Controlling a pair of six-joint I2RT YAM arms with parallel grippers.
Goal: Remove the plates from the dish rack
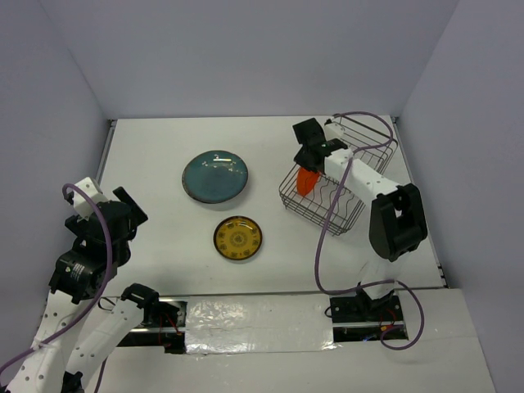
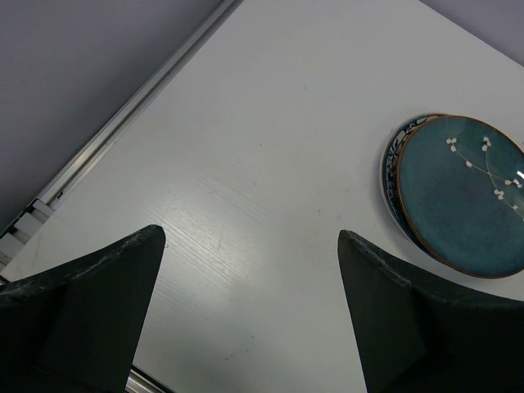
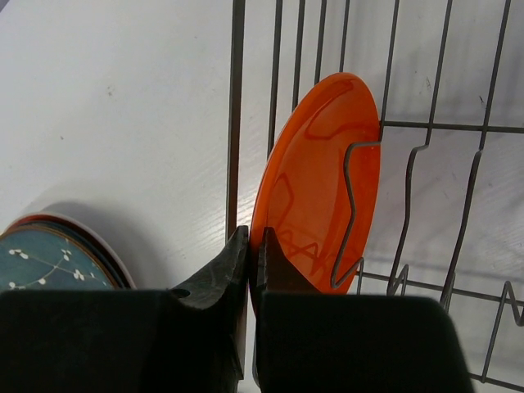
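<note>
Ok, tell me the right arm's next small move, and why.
Probably lift straight up. The right gripper is shut on the rim of the orange plate, which stands upright between the wires of the dish rack, so pulling sideways would likely snag.

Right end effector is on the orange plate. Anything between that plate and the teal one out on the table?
Yes. The orange plate stands in the dish rack, whose wire side lies between it and the teal plate; a bent divider wire also crosses its face. Probably lift it up first.
</note>
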